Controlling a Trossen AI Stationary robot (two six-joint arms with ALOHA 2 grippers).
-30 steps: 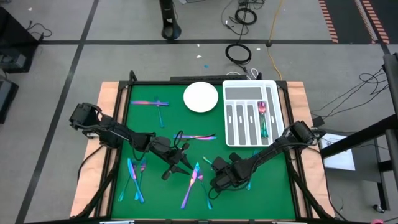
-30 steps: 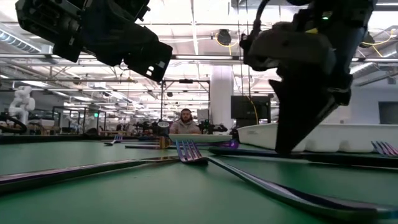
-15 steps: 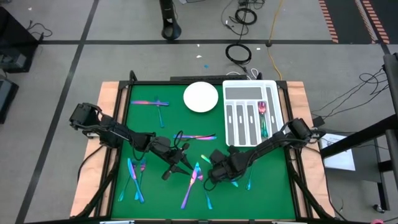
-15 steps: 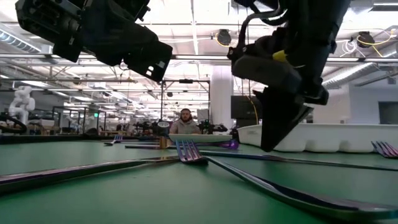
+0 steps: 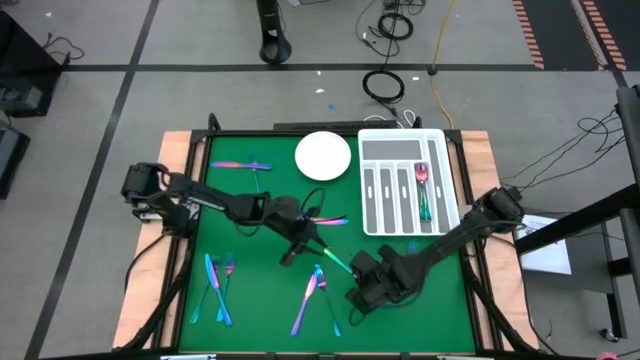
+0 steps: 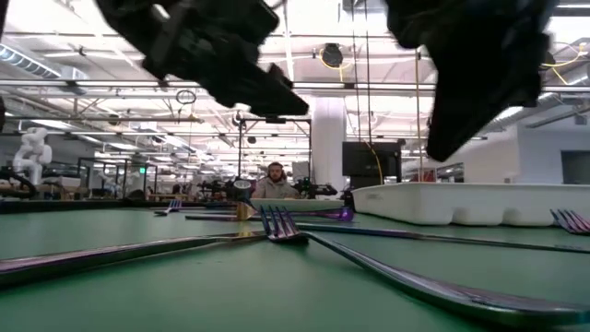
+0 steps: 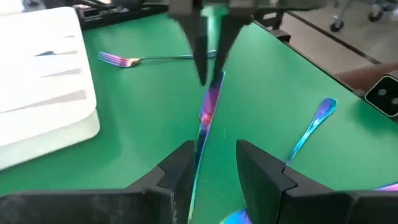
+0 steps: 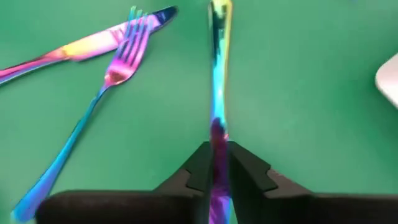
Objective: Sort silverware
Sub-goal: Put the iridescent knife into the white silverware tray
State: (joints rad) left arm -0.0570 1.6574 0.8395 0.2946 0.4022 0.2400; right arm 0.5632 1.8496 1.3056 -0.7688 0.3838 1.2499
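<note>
Right claw [image 8: 217, 168] pinches a knife [image 8: 217, 81] by one end, near the worktop's [image 5: 250, 300] front edge. Left claw [image 7: 214, 165], fingers spread, straddles the same knife's other end mid-worktop. Other silverware [image 5: 217, 285] lies scattered.

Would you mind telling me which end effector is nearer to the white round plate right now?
The left end effector. It sits near the table's middle, a short way in front of the white round plate. The right end effector is farther forward, toward the near edge, closed on a utensil.
</note>
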